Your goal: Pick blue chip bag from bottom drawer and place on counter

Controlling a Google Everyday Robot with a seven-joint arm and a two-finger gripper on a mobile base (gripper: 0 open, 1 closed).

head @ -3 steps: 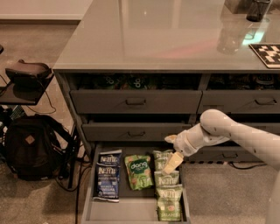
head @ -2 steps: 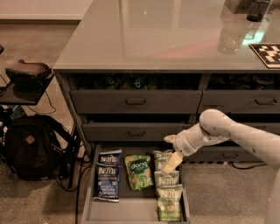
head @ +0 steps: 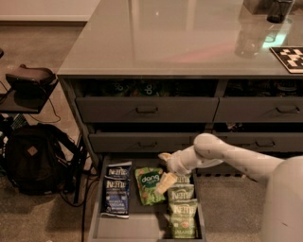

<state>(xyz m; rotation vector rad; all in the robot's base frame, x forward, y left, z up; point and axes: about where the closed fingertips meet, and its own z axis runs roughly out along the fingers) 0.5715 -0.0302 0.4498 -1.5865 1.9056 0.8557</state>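
- Surface [head: 156,42]: wide glossy grey-green slab on top of the cabinet, with light reflecting off it.
- On its far right edge lies a black-and-white checkered board [head: 289,56]. A dark cup [head: 277,10] stands at the far right corner.
- Room: brownish carpet floor [head: 38,42] to the left of the cabinet and in front of it.
- Left of the cabinet is a dark side stand [head: 28,80]. A black backpack [head: 33,158] sits on the floor below it, with thin cables [head: 57,111] hanging nearby.
- Cabinet left stack: top drawer [head: 147,109] and middle drawer [head: 147,142], each with a dark gap above its front. The narrower right-hand drawers [head: 260,109] are beside them.
- Bottom drawer [head: 97,212] is pulled out towards the camera, with low sides and snack bags lying flat inside.
- Blue chip bag [head: 115,196] lies in the drawer's left part, label up. A second blue bag [head: 118,171] just behind it overlaps its top edge.
- Green dang bag [head: 149,185] lies in the middle, just right of the blue bags.
- Green Kettle bags [head: 182,208] lie in a column along the right side.
- My arm [head: 236,158], white, comes in from the lower right across the right-hand drawers.
- My hand [head: 166,179] hangs over the drawer's right-middle, above the top green Kettle bag and at the dang bag's right edge.
- The dang bag lies between my hand and the blue bags, and my hand is well apart from them.
- My hand is released. It grasps no bag that I can see.
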